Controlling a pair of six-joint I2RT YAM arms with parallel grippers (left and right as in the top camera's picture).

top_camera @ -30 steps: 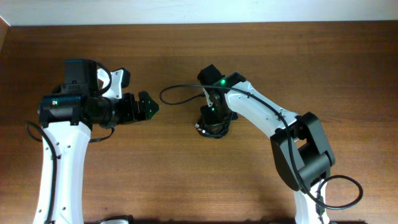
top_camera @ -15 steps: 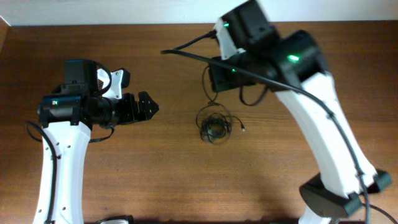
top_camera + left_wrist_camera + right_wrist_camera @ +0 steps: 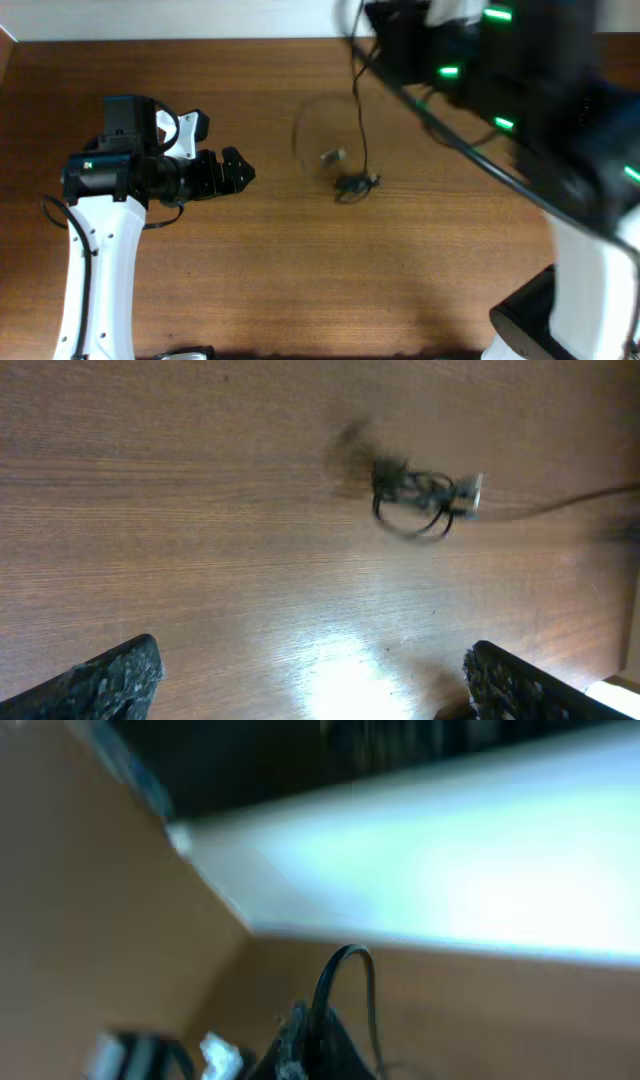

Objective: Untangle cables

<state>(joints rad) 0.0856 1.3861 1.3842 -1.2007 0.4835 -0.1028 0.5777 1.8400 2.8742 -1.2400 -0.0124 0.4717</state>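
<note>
Progress is slight — the cables [image 3: 352, 184] form a knotted clump at desk [image 3: 300, 280] centre, one strand rising to the right tool [image 3: 300, 1045], clamped on it high at 1 o'clock; the left tool [image 3: 240, 168], jaws apart and empty, waits at 9 o'clock.

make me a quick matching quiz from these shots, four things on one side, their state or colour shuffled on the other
Things:
1. left gripper
2. right gripper
3. cables
4. table

States:
a. brown wood
b. shut on one black strand, held high
c. open, holding nothing
d. small dark tangle at the lower end of a strand

Pairs: 1-c, 2-b, 3-d, 4-a
</note>
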